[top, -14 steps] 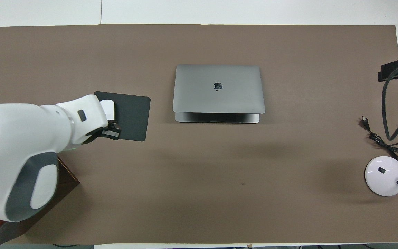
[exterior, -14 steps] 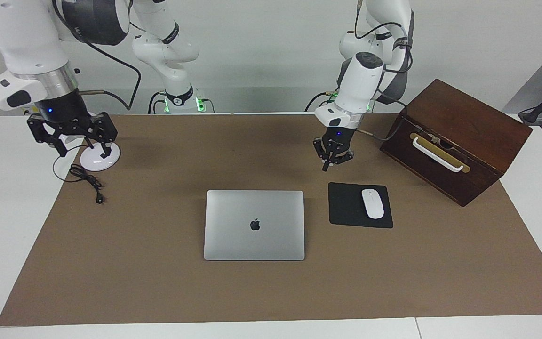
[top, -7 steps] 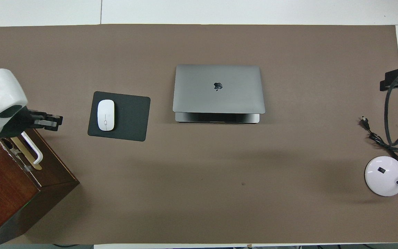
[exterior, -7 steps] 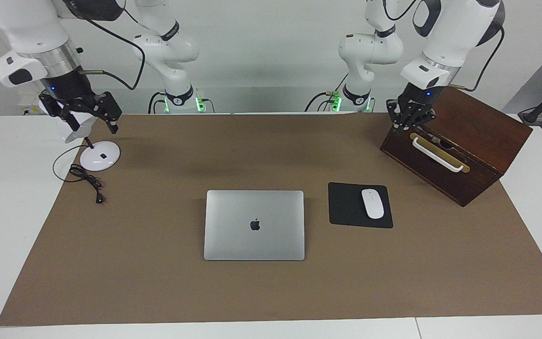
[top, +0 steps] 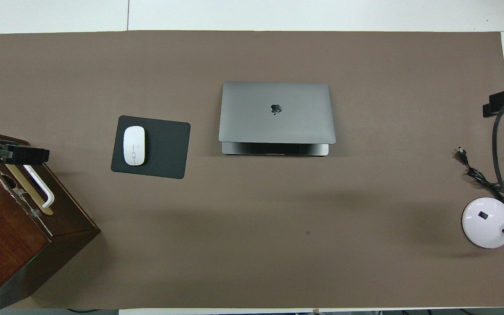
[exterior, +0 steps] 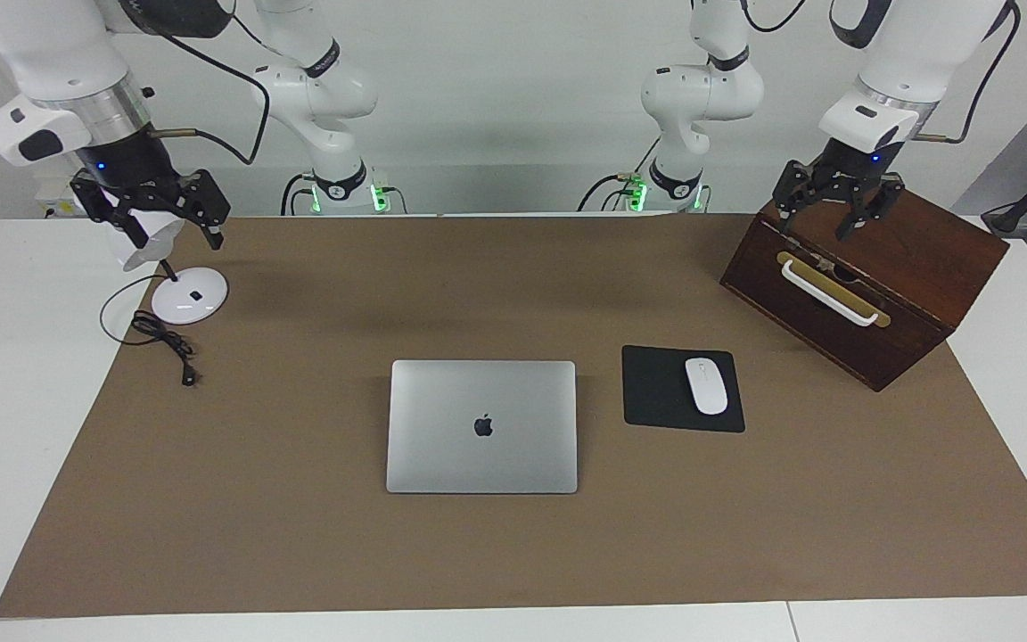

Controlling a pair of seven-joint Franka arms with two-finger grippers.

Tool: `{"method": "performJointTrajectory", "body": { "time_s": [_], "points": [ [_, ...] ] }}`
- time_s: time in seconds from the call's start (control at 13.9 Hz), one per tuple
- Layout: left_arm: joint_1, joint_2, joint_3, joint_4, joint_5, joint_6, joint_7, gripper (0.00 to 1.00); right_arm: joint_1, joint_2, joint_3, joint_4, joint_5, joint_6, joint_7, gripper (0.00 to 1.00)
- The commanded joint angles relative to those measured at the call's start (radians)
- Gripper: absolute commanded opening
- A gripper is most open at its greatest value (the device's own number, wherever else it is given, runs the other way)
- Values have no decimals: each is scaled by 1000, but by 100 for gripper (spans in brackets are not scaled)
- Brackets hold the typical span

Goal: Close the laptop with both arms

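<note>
The left gripper (exterior: 836,212) is seen raised above the wooden box (exterior: 870,267), its fingers now spread apart and empty; a second earlier it was pinched shut and hung nearer the laptop (exterior: 482,426). The right gripper (exterior: 157,218) is held open and empty above the white lamp base (exterior: 190,296), at about the same height as before. The laptop lies in the middle of the brown mat (exterior: 299,535), lid partly open, beside the mouse pad (exterior: 665,392). With both arms drawn back, the closing is not yet finished.
</note>
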Motion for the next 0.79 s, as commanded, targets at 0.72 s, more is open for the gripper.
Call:
{"method": "performJointTrajectory", "body": {
  "time_s": [0.72],
  "points": [
    [-13, 117, 51, 160, 21, -215, 7, 100, -22, 28, 13, 20, -6, -18, -32, 100]
  ]
}}
